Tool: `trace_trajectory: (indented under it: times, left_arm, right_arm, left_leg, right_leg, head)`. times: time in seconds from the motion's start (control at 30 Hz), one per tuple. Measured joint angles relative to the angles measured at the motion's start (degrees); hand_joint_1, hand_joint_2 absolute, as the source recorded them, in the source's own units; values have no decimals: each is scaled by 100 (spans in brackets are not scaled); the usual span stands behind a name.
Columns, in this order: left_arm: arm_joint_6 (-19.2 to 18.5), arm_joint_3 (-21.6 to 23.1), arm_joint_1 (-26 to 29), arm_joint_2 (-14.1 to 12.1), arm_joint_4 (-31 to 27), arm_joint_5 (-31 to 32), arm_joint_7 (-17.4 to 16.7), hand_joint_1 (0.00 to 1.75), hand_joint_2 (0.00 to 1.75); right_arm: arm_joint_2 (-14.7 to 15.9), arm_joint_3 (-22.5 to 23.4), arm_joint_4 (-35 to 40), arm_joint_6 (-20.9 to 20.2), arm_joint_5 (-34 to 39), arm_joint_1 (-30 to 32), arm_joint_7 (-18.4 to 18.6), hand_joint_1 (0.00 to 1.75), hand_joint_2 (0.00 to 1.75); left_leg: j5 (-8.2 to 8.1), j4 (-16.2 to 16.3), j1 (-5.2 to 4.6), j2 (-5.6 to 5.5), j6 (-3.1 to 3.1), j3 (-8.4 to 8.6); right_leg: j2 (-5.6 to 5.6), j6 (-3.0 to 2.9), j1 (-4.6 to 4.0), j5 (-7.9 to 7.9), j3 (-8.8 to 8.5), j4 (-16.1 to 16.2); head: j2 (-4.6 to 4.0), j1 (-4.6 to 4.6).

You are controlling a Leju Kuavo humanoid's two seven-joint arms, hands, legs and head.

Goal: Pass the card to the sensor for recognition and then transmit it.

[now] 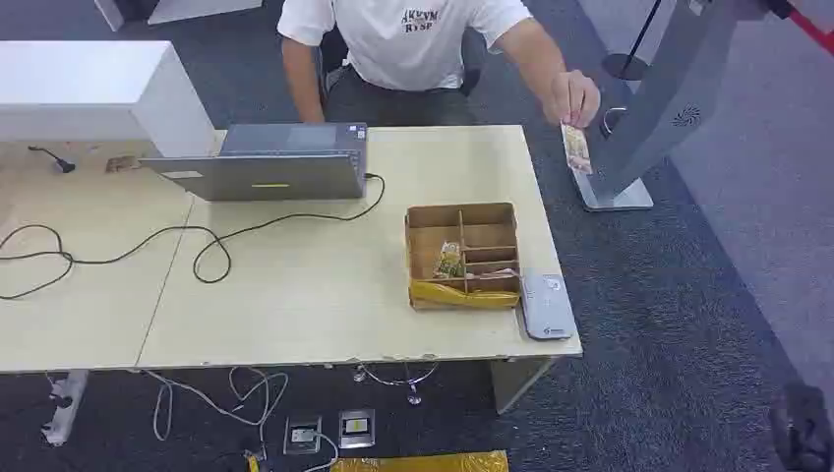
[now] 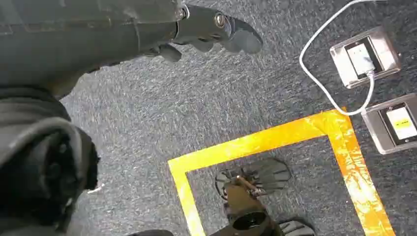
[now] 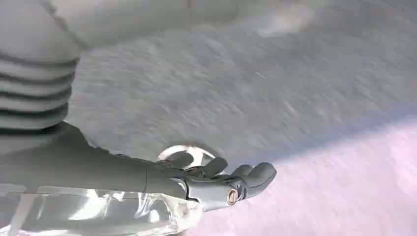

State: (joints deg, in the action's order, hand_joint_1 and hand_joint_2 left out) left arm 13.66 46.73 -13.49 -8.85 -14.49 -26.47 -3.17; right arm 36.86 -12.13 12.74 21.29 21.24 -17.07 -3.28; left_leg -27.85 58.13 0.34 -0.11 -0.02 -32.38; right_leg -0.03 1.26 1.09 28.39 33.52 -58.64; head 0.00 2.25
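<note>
Card [image 1: 576, 149] hangs upright, long axis vertical, from person's hand [image 1: 572, 96]; robot fingers [image 2: 231, 34] empty.

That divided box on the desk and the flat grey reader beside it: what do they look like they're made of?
The divided box looks like plain brown cardboard, matte, with thin slotted partitions and a yellow strip, perhaps tape, along its near edge. The flat grey reader beside it looks like moulded plastic, smooth and light grey with rounded corners; that is judged from its look alone.
</note>
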Motion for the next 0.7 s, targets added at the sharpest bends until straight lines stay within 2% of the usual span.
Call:
trace_trajectory:
  times: [0.13, 0.27, 0.4, 0.5, 0.7]
  left_arm:
    - [9, -7, 14, 0, 0, -2, 188, 0, 0]
    - [30, -15, 20, 0, 0, -15, 415, 0, 0]
    - [87, -15, 30, 4, 0, -46, 586, 0, 0]
    - [90, -17, 40, 7, 0, -50, 592, 0, 0]
    - [98, -17, 66, 7, 0, -50, 636, 0, 0]
  right_arm:
    - [408, 349, 203, 277, -495, -369, -642, 0, 175]
    - [716, 581, 594, 522, -1550, -972, -1049, 0, 175]
    - [828, 786, 1166, 597, -2803, -1581, -1147, 0, 175]
    - [852, 904, 1488, 592, -3018, -1807, -1134, 0, 175]
    - [854, 1189, 1892, 546, -3527, -1875, -1313, 0, 175]
  left_leg:
    - [0, 0, 0, 0, 1, -4]
    - [3, 0, 2, -1, 2, -8]
    - [9, 0, 3, -8, 5, -2]
    - [13, 1, 4, -39, 10, -8]
    - [12, 1, 3, -49, 9, -23]
  right_leg:
    - [-3, 2, 1, -2, -2, -3]
    - [-2, 2, -1, -3, -4, -6]
    - [-15, 3, -2, -3, -4, -6]
    - [-46, 2, -4, -2, -4, -6]
    - [-56, 1, -3, 1, -3, -6]
  head:
    - [0, -7]
    - [0, -4]
    - [0, -4]
    - [0, -2]
    - [0, -2]
